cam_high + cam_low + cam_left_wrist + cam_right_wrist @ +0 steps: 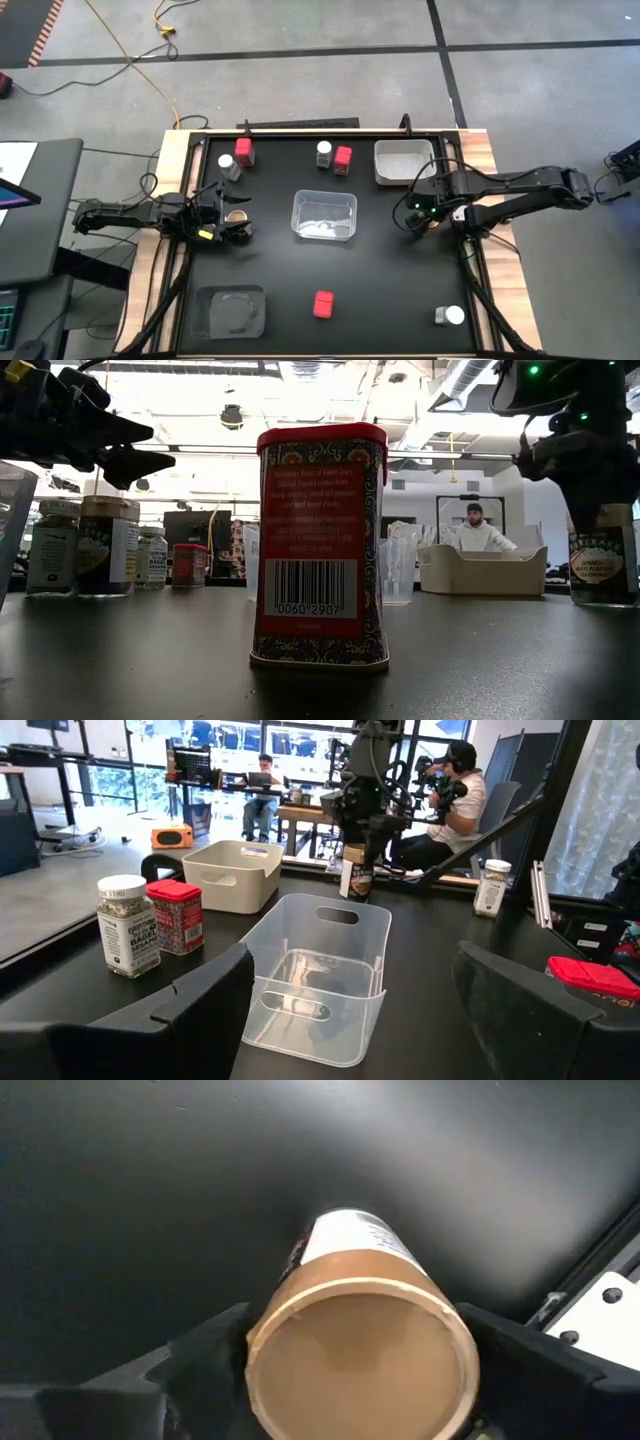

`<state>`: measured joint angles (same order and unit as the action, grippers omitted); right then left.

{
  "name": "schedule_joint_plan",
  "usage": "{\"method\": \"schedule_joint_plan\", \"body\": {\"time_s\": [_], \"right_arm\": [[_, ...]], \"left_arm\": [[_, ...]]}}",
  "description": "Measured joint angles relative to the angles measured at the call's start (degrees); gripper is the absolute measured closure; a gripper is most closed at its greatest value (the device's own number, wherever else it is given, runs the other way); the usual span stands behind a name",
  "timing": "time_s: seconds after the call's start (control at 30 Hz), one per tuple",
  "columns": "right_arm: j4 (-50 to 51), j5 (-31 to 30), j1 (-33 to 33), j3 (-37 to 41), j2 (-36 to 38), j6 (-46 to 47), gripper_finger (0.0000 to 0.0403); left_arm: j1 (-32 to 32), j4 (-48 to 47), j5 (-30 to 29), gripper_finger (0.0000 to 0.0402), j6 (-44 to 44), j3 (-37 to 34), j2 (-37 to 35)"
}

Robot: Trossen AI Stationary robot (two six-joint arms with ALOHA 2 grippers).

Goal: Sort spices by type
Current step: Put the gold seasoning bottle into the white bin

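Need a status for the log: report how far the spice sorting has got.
Done: nothing visibly; the clear tray and white tray hold no spices. In hand: the right gripper straddles a tan jar, grip unconfirmed; the left gripper is open by another tan jar. Left: red tins and white-lidded jars lie scattered.

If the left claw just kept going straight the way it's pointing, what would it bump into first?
Most likely the clear plastic tray at the table's middle: it sits directly ahead of the open left gripper, though depth is hard to judge.

dark jointed arms, black cables, green light on right claw (420, 214).
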<state>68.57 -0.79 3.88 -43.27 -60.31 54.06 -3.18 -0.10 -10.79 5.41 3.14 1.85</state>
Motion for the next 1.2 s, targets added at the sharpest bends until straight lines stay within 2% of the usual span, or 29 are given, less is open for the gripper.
{"method": "schedule_joint_plan", "body": {"time_s": [0.2,0.37,0.5,0.63,0.73,0.9,1.2], "right_arm": [[0.2,2.0,0.0,0.0,0.0,0.1,0.0099],[0.7,2.2,0.0,0.0,0.0,-0.4,0.01],[0.1,2.5,-0.3,0.0,0.0,-5.7,0.01],[-0.6,2.5,0.2,0.0,0.0,-0.7,0.01],[-3.1,2.5,0.4,-0.2,0.0,-1.0,0.01],[-6.4,1.1,1.9,-6.2,0.0,-4.8,0.01],[-5.6,-1.7,15.0,-25.4,-0.9,-27.9,0.01]], "left_arm": [[0.0,0.0,0.0,0.0074,0.0,0.0,0.0],[0.0,0.0,0.0,0.0074,0.0,0.0,0.0],[0.0,0.0,0.0,0.0074,0.0,0.0,0.0],[0.0,0.0,0.0,0.0074,0.0,0.0,0.0],[0.0,0.0,0.0,0.0074,0.0,0.0,0.0],[0.0,0.0,0.0,0.0074,0.0,0.0,0.0],[0.0,0.0,0.0,0.0074,0.0,0.0,0.0]]}}
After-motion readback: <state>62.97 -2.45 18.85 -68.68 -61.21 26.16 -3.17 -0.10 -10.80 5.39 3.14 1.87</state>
